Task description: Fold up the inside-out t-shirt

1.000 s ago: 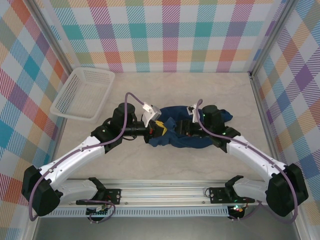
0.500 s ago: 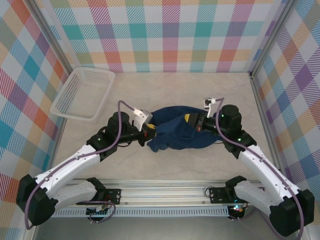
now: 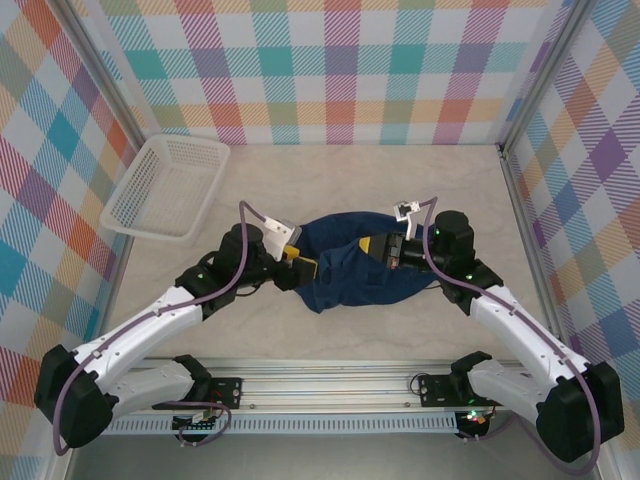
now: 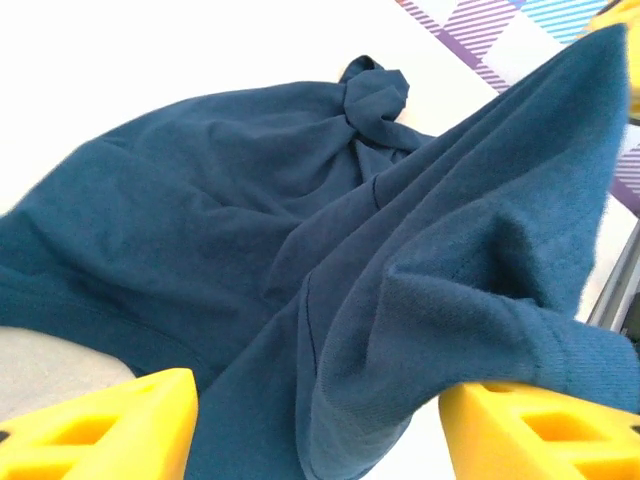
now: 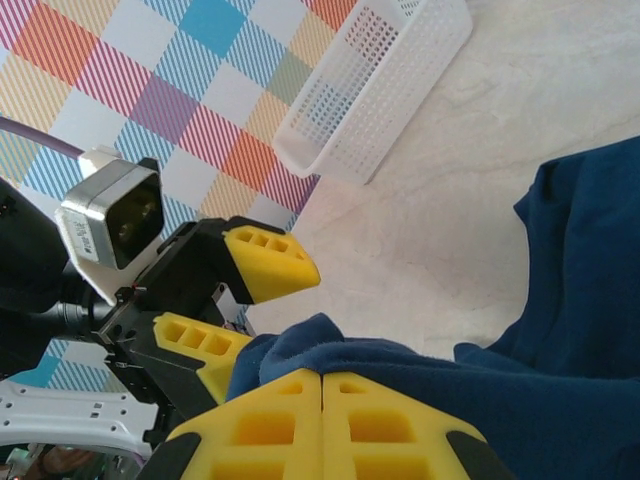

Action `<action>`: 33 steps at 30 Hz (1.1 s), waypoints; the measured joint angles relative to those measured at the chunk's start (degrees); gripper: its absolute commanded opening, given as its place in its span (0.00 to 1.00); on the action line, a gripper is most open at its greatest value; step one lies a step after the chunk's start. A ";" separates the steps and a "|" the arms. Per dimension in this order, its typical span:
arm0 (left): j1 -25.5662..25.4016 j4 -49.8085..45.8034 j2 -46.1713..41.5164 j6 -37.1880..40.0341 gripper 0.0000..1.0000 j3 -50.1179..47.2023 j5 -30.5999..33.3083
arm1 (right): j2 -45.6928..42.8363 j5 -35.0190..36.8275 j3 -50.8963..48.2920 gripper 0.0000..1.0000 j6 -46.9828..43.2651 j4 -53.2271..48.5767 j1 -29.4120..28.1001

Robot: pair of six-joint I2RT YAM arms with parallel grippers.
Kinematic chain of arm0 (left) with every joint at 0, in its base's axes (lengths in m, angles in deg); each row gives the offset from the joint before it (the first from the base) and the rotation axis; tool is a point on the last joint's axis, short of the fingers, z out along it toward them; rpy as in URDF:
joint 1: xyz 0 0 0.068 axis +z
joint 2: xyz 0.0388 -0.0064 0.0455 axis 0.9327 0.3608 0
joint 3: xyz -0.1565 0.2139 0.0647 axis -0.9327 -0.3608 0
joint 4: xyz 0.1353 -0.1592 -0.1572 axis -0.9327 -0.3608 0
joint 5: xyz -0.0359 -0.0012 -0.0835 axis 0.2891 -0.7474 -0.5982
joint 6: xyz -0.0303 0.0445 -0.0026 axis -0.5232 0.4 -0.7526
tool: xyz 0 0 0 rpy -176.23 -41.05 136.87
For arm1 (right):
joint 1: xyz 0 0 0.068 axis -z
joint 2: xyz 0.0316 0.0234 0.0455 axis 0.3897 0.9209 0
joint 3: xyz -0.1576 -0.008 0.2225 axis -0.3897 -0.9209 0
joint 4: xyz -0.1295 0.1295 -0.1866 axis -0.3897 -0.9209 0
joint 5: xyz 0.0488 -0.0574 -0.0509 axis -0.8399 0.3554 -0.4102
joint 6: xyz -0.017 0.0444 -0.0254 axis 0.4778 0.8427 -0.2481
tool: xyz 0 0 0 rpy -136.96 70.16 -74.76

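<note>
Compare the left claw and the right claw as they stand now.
The left claw stands open, with cloth loose in its gap. The right claw is shut, pinching a raised fold of the navy t-shirt. The left claw sits at the shirt's left edge, the right claw toward its right. Both have yellow fingers.

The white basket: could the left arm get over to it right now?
Probably yes. The white basket sits just beyond the left arm, bare table lies between, and its jaws stand open, though t-shirt cloth lies between them.
</note>
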 measured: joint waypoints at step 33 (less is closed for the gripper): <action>-15.15 -2.01 18.03 6.88 0.00 15.47 7.34 | 1.77 2.19 1.55 0.00 2.71 -3.17 0.00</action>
